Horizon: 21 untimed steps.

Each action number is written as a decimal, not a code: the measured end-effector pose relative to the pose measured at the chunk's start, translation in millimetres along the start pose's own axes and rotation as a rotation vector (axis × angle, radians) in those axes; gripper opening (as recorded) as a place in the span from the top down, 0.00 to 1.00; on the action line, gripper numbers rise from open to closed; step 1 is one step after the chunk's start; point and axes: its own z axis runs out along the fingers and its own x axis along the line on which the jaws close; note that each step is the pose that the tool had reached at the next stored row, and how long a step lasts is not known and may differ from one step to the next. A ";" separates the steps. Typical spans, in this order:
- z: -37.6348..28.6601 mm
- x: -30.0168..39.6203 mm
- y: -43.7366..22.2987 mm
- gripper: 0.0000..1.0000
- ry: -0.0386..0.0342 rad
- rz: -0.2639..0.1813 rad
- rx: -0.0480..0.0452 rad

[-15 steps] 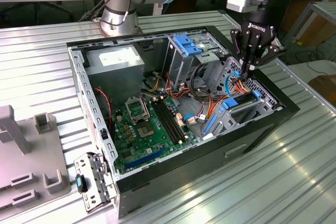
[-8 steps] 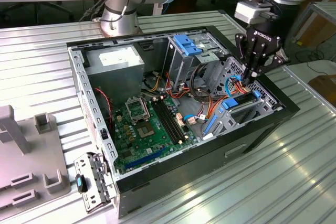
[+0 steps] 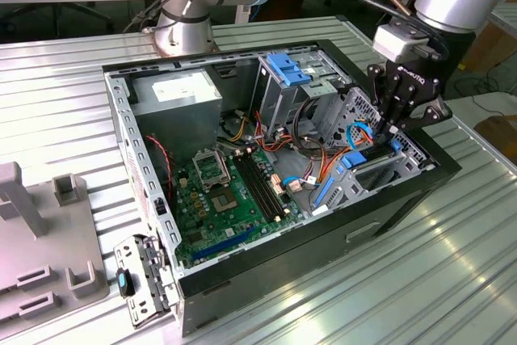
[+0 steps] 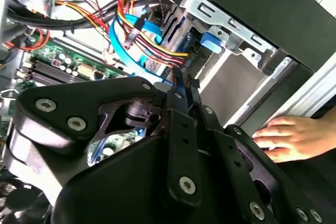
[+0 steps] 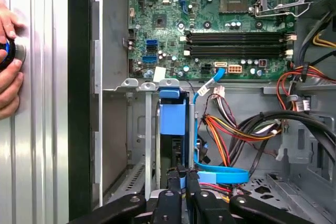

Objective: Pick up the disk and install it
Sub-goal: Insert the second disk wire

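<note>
The black tool (image 3: 401,112) hangs over the open computer case (image 3: 404,191), at about 3 o'clock in the exterior view. Its fingers (image 5: 181,179) are pressed close together, with hardly any gap, and their tips sit right at the end of the disk (image 5: 173,124). I cannot tell if they pinch it.

The disk stands on its edge in a metal slot (image 5: 149,129) of the case, with its bright blue frame showing, just beside the blue flat cable (image 5: 220,174). Red, yellow and orange wires (image 5: 226,129) bunch up near it. The green board (image 3: 222,199) lies flat at the middle of the case.

A person's hand (image 4: 291,137) rests on the silver tabletop (image 3: 65,94) beside the case. Another blue frame (image 3: 287,69) sits at 12 o'clock in the case.
</note>
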 end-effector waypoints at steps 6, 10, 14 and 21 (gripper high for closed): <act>3.2 -0.5 8.3 0.84 -0.0018 -0.036 0.0042; 2.8 -0.5 9.7 0.84 -0.0005 -0.027 0.0033; 2.9 -0.5 6.0 0.84 -0.0002 -0.014 -0.0015; 3.5 -0.5 4.2 0.84 -0.0003 0.014 -0.0245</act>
